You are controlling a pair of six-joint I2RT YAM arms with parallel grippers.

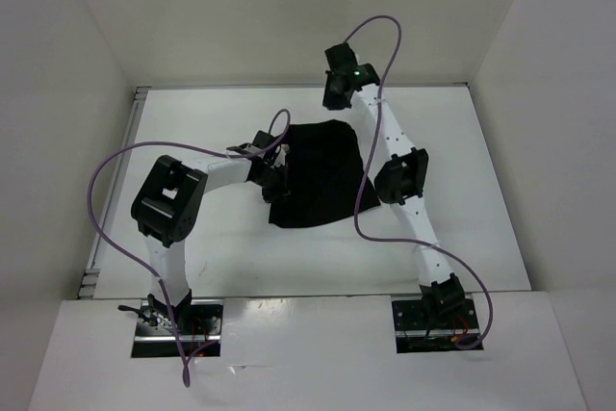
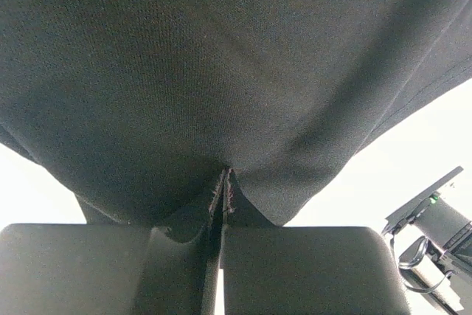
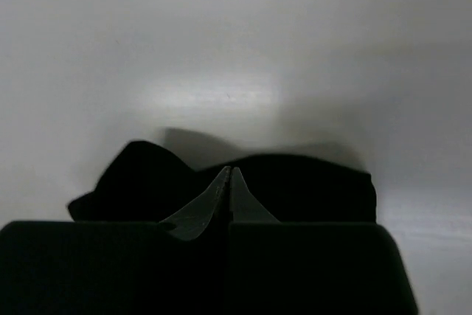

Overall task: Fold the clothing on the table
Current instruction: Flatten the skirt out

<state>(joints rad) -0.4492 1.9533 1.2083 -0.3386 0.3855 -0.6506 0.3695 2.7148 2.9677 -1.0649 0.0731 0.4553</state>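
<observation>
The clothing (image 1: 322, 175) lay in a rumpled black patch at the middle of the table (image 1: 481, 190), not yet folded flat. Its left edge was pinched in the closed left gripper (image 2: 223, 208), and the cloth rose taut from the fingers, so only a thin, frayed bit of hem seemed caught. At the far edge, the right gripper (image 3: 229, 182) was closed too. Fabric bunched just behind its tips, but none was clamped.

The main risk was probably a slip. If the left arm pulled across, the narrow bite might give way and drop the edge short. If the right gripper still held nothing, one corner would likely trail and the fold come out skewed. Uneven pulling could also drag the whole garment along the smooth tabletop instead of doubling it over.
</observation>
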